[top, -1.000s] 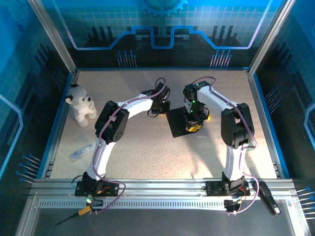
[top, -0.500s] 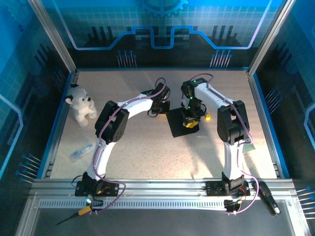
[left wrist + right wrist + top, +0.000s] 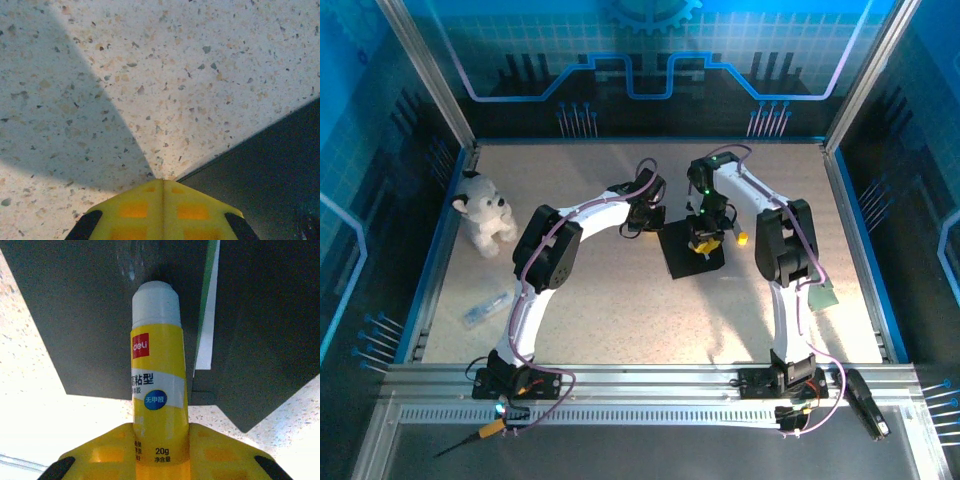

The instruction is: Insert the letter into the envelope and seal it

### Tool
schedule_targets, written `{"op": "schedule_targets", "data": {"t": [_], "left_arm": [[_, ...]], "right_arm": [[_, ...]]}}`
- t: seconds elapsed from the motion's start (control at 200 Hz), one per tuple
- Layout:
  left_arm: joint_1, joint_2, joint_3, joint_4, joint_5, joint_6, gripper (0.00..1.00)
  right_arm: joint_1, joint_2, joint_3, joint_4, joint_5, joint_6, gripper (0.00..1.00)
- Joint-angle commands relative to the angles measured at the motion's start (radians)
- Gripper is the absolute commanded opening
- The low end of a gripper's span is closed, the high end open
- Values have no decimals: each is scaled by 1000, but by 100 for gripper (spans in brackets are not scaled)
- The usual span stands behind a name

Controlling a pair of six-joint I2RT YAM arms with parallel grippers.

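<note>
Right arm: swung inward over the last second, elbow drawing toward mid-table, carrying the right gripper leftward across the envelope.
Uncovered: a small yellow piece now lies in the open just beside the envelope's right edge. What it is cannot be told.
Left arm: unmoved across all 3 overhead frames.
Grip, right: the right gripper is clamped on a yellow glue stick, whose white tip is pressed against the black paper.
Grip, left: the 2 yellow fingers of the left gripper meet along a seam and hold nothing. Their tip sits where the envelope's edge meets the speckled table.
Letter: the letter is tucked inside the envelope, with 1 white, green-edged strip showing between the dark panels just right of the glue tip.
Envelope: flat at mid-table, under the right gripper and beside the left.
Meaning: insertion looks finished. The sweep reads as glue being spread, so sealing appears under way, with the flap probably not yet pressed down.
</note>
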Motion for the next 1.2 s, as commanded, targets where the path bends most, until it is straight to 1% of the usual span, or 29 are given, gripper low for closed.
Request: {"op": "schedule_targets", "data": {"t": [0.0, 0.255, 0.405, 0.78, 1.006, 1.041, 1.096, 1.116, 1.166, 1.196], "left_arm": [[3, -19, -13, -50, -3, 32, 0], [2, -25, -26, -44, -5, 39, 0], [2, -26, -28, -44, -11, 47, 0], [2, -46, -32, -32, -2, 87, 0], [0, -145, -81, -5, -7, 104, 0], [0, -169, -91, 1, -8, 100, 4], [0, -201, -105, 8, -7, 94, 15], [0, -211, -108, 9, -8, 93, 20], [1, -239, -117, 13, -7, 87, 37], [0, -258, -124, 14, -8, 84, 43]], "right_arm": [[-20, 78, 33, 41, 25, 6, 0], [-22, 123, 150, 33, 36, 28, 0], [-22, 107, 190, 54, 50, 43, 0], [-21, -27, 213, 119, 69, 77, 0], [-18, -144, 159, 149, 54, 93, 0], [-17, -169, 139, 160, 46, 96, 0], [-16, -208, 98, 183, 39, 101, 0], [-16, -225, 83, 191, 37, 103, 0], [-15, -265, 43, 212, 28, 109, 0], [-16, -291, 14, 230, 20, 113, 0]]}}
